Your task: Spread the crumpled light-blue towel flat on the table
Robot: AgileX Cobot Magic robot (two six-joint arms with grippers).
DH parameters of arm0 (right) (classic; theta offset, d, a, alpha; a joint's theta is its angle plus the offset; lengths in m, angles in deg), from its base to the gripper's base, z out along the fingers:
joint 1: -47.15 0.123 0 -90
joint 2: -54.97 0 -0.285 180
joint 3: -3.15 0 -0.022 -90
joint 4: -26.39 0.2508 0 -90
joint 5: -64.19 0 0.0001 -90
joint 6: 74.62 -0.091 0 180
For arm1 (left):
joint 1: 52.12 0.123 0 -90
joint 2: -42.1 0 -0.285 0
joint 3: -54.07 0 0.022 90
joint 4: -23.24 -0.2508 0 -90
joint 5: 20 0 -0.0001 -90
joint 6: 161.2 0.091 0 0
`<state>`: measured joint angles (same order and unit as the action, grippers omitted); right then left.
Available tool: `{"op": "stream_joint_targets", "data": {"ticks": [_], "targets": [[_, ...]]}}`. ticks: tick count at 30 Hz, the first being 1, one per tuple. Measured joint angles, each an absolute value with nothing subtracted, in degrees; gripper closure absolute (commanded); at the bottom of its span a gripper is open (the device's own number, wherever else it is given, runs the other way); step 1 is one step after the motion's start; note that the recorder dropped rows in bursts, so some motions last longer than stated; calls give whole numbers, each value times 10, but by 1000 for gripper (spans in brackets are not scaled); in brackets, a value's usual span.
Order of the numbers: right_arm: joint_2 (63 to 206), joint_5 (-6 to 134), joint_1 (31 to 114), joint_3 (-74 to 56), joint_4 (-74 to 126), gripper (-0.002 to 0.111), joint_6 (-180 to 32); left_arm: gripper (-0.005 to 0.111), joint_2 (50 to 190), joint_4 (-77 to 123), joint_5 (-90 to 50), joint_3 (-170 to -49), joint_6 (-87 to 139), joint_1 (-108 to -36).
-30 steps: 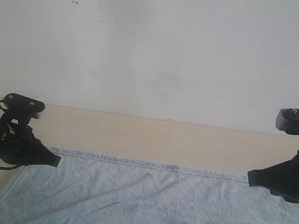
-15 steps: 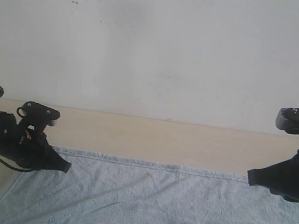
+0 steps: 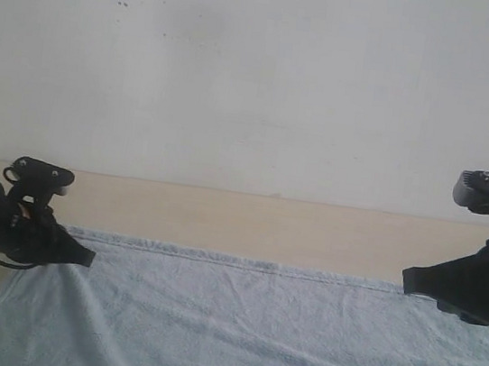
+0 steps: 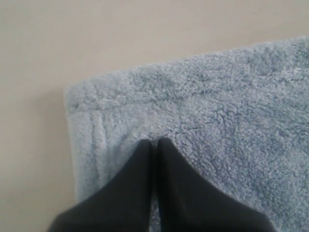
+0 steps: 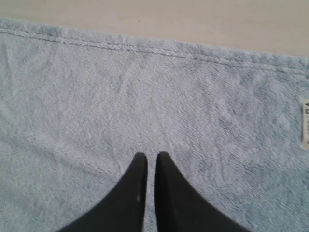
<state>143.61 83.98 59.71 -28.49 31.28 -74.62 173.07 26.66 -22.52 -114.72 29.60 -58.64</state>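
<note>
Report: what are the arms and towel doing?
Left jaws shut on the towel corner. Right jaws shut over it, grip unclear. Towel nearly flat on table. Nothing in the way.

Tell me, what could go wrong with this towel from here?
The left hand seems to pinch the towel near its corner; lifting away without letting go could drag or fold that corner.
A crease runs from that corner across the cloth; it may not flatten unless smoothed.
The right hand sits well above the towel, fingers together; a sideways move once lowered might rumple it.
</note>
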Motion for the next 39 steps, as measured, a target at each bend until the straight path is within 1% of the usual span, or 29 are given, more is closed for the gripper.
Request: {"op": "stream_joint_targets", "data": {"ticks": [4,8,13,19,24,28,32,39], "targets": [[1436,840,597,-285,313,101,-746,103,1731,267,-224,-1147,296,-561],[1436,840,597,-285,313,101,-746,103,1731,267,-224,-1147,296,-561],[1436,839,597,-285,313,101,-746,103,1731,268,-225,-1147,296,-581],[1436,831,597,-285,314,101,-746,103,1718,268,-209,-1145,298,-628],[1436,812,597,-285,314,101,-743,103,1682,268,-190,-1142,298,-646],[1436,792,597,-285,314,101,-742,103,1631,268,-191,-1130,298,-646],[1436,802,597,-285,314,101,-742,103,1598,268,-200,-1115,298,-634],[1436,812,597,-285,314,101,-742,103,1617,268,-216,-1105,298,-623]]}}
